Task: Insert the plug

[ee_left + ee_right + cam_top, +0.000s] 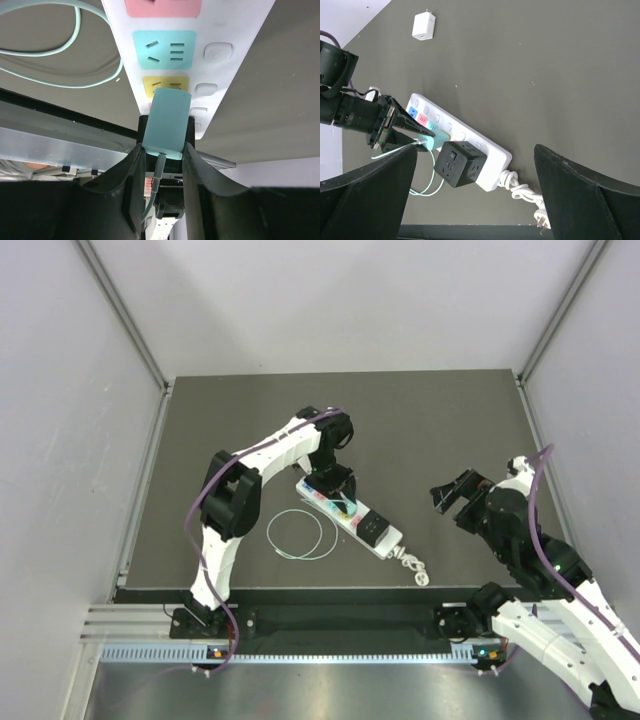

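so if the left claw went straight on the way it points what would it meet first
The teal plug in the left claw would meet the white power strip first, about at its yellow socket, though depth is unclear.

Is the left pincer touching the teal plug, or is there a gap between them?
Touching. The left wrist view shows the left pincer closed on the teal plug, one finger pressed against each side, with no gap.

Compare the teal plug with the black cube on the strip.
The plug is teal and slim; the cube is black and blocky. The plug is clamped in the left end effector; the cube sits on the strip, ungripped. They are neighbours along the strip.
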Controlling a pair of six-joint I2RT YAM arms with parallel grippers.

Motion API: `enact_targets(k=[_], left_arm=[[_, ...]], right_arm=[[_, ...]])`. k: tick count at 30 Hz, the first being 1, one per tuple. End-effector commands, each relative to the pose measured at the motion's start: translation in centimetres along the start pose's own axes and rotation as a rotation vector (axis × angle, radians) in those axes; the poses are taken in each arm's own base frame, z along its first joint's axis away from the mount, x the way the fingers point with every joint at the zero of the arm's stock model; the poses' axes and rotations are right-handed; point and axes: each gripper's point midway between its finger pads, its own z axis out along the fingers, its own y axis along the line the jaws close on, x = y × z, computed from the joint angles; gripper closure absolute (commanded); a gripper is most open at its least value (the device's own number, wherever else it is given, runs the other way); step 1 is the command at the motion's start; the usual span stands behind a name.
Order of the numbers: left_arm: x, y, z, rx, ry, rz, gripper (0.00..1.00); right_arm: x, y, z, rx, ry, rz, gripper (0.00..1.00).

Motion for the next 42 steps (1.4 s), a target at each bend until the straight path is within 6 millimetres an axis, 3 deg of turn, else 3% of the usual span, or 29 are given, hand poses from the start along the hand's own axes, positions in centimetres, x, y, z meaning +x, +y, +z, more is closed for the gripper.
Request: enact_targets(k=[1, 11, 21, 32, 36, 42], left_arm=[[-3.9, -0.8, 2.5, -0.013, -0.105, -0.027, 1.00], [-4.6, -1.7, 3.9, -0.027, -0.112, -0.020, 1.00], [-5.6, -1.1, 5.5, -0.076, -0.152, -0.008, 1.00], [-5.3, -2.3, 4.1, -0.025, -0.160, 0.047, 1.00], [-4.9, -2.3, 4.0, -0.025, -0.143, 0.051, 0.82], [-4.3, -3.2, 2.5, 0.045, -0.141, 0.090, 0.71]], right_arm=[[0.2, 0.2, 0.4, -0.004, 0.003, -0.017, 0.00], [0.9, 0.5, 0.6, -0.020, 0.031, -0.013, 0.00], [1.0, 0.2, 0.6, -0.017, 0.030, -0.012, 0.00], [0.8, 0.1, -0.1, -0.027, 0.027, 0.000, 0.00], [0.6, 0.1, -0.5, -0.036, 0.020, 0.015, 0.00], [0.3, -0.2, -1.3, -0.043, 0.006, 0.035, 0.00]])
